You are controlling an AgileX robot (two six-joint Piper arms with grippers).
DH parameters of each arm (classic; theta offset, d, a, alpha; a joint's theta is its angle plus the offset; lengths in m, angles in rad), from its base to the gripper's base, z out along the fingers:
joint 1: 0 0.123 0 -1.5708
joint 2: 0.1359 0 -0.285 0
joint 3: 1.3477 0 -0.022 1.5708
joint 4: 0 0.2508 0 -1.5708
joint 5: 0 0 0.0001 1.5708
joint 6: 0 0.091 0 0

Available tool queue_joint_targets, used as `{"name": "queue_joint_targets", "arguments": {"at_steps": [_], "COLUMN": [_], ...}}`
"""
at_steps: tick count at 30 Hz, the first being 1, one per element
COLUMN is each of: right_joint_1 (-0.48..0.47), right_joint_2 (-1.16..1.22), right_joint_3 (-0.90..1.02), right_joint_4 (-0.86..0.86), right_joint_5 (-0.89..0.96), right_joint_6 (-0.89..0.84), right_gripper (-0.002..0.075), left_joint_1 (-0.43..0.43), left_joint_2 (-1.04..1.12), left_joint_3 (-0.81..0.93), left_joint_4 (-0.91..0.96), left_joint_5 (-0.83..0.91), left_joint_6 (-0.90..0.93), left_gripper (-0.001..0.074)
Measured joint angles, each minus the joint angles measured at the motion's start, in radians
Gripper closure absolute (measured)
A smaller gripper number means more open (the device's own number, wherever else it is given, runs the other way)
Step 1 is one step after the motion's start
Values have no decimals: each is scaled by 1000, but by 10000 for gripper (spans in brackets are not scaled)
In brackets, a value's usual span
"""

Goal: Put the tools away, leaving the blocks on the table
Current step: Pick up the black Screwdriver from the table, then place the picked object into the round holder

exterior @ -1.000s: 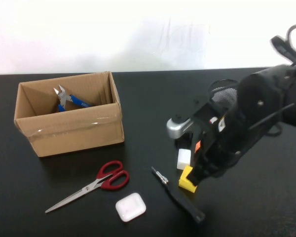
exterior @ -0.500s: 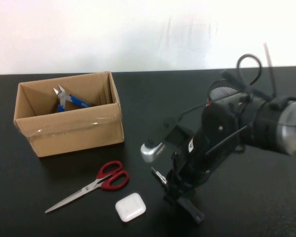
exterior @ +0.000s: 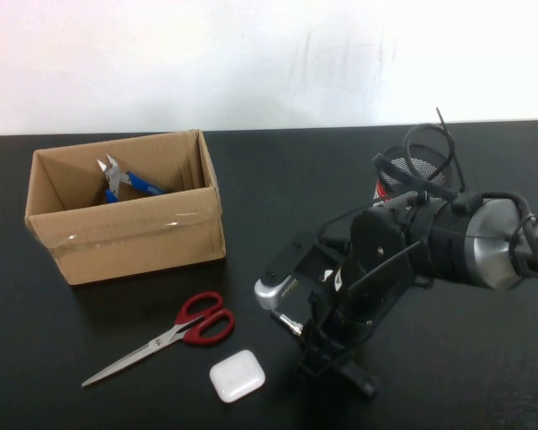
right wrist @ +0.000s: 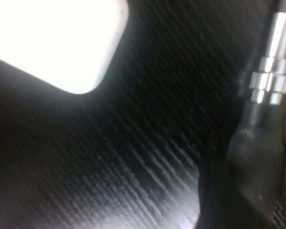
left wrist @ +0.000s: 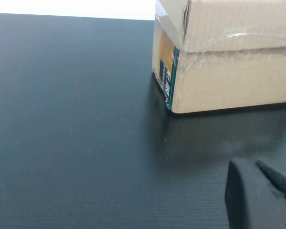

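Note:
The slim black screwdriver [exterior: 291, 321] lies on the black table [exterior: 63, 349], and its handle end pokes out under my right arm. My right gripper [exterior: 328, 355] is down over its handle, open. The silver tip [right wrist: 269, 71] runs past one dark finger [right wrist: 229, 186]. The red-handled scissors [exterior: 184, 330] lie flat to the left. The blue-handled side cutters [exterior: 125, 182] rest inside the cardboard box [exterior: 130, 235]. The blocks are hidden behind my right arm. My left gripper [left wrist: 255, 165] is shut and empty, held well above the table near a corner of the box [left wrist: 229, 81].
A white rounded case [exterior: 238, 375] lies just left of the screwdriver and shows close up in the right wrist view [right wrist: 52, 38]. A black mesh cup [exterior: 412, 168] stands behind my right arm. The box sits at the back left with its top open.
My right arm has swung down and to the left over the screwdriver and now covers the yellow and white blocks. Its gripper has opened. The left arm has not moved.

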Motion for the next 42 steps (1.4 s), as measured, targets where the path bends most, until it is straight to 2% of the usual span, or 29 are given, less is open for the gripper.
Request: {"name": "queue_joint_targets", "arguments": {"at_steps": [10, 15, 18, 27, 31, 35, 39, 42], "right_joint_1": [0, 1, 1, -7, -56, -159, -254, -270], "right_joint_2": [27, 27, 15, -237, -364, -441, -489, -505], "right_joint_3": [-7, -7, -7, -1, -1, 22, 129, 229], "right_joint_4": [-8, -11, -12, -43, -96, -86, -15, -7], "right_joint_5": [-14, -14, -14, -48, -109, -222, -477, -637], "right_joint_6": [3, 8, 11, 12, 12, 12, 10, -1], "right_gripper": [500, 574, 575, 576, 576, 576, 576, 576], "left_joint_1": [0, 0, 0, 0, 0, 0, 0, 0], "left_joint_2": [0, 0, 0, 0, 0, 0, 0, 0], "left_joint_3": [0, 0, 0, 0, 0, 0, 0, 0], "left_joint_4": [0, 0, 0, 0, 0, 0, 0, 0], "left_joint_5": [0, 0, 0, 0, 0, 0, 0, 0], "left_joint_6": [0, 0, 0, 0, 0, 0, 0, 0], "left_gripper": [739, 739, 739, 739, 739, 739, 739, 739]}}
